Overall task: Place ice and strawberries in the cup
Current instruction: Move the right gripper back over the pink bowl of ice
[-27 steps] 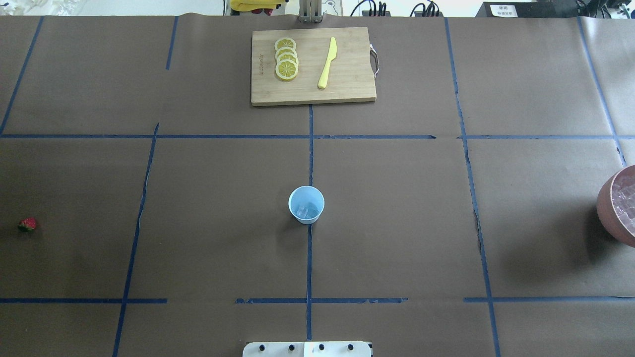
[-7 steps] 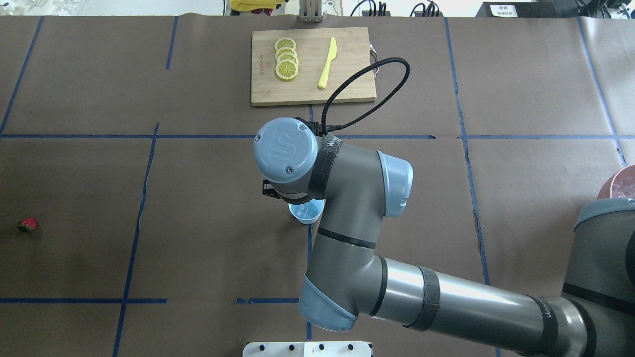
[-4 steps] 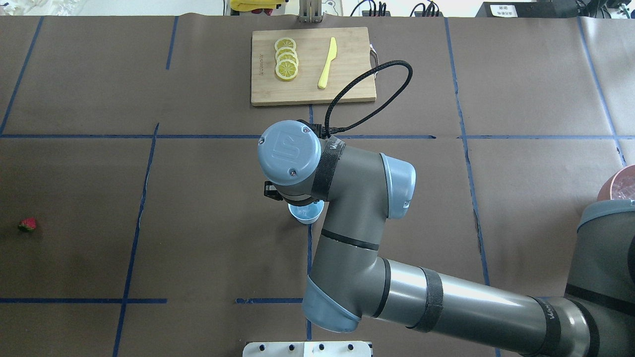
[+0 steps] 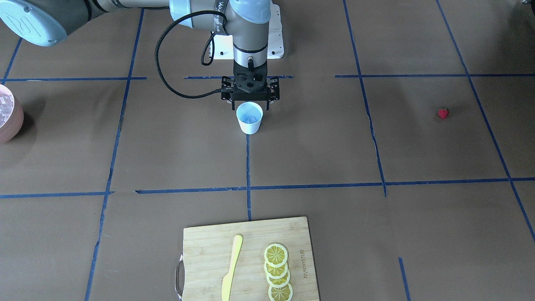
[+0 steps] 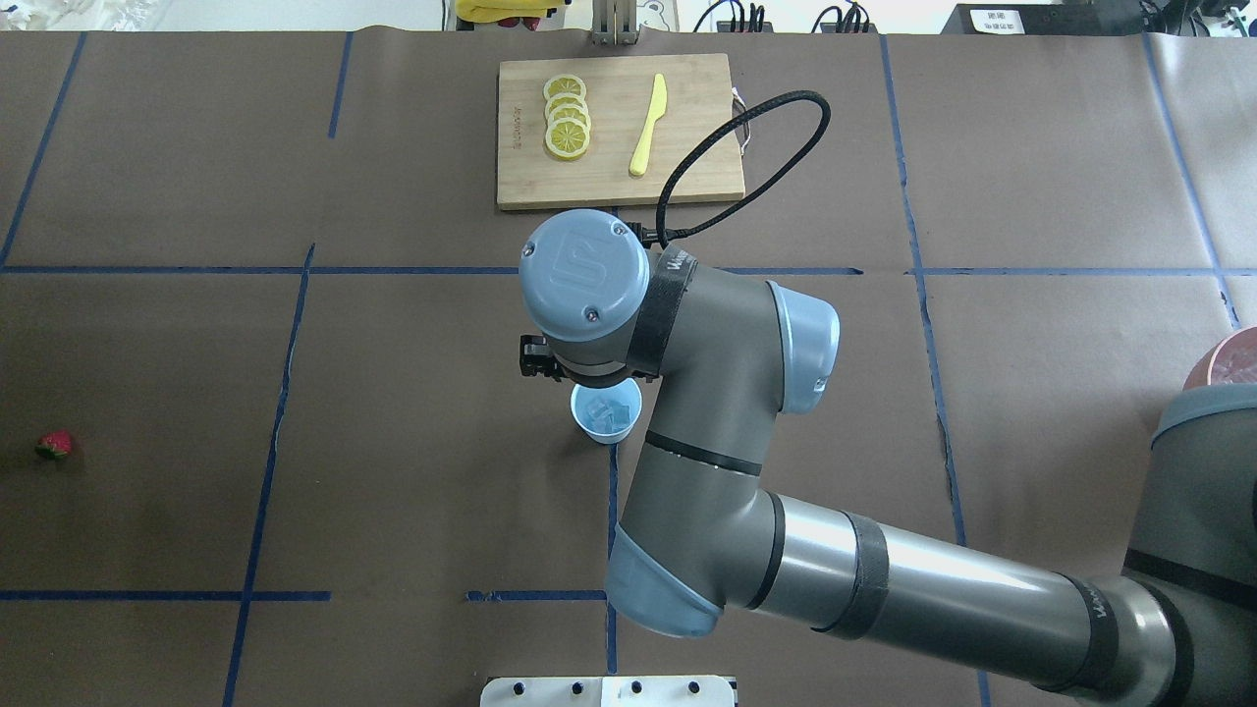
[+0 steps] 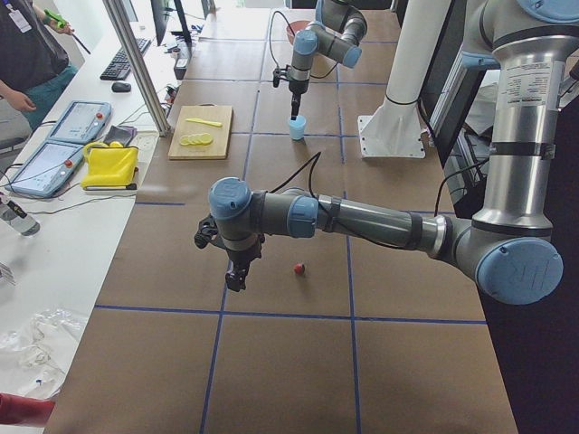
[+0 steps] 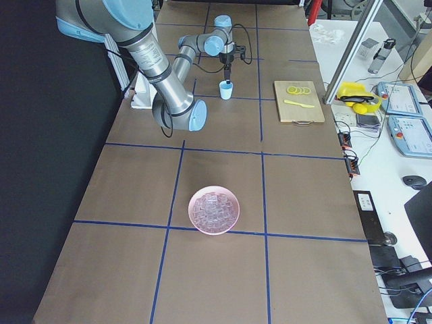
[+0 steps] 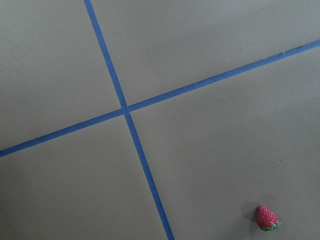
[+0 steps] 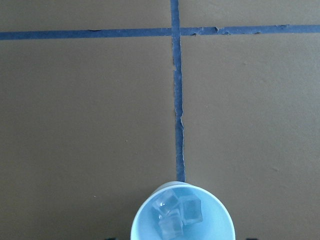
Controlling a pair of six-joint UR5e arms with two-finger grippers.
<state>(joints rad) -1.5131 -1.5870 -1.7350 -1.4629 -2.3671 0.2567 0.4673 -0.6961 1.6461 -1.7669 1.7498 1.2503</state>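
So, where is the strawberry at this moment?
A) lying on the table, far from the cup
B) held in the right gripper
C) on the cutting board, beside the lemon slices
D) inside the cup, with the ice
A: the strawberry lies alone on the table, well apart from the cup, in which only ice shows.
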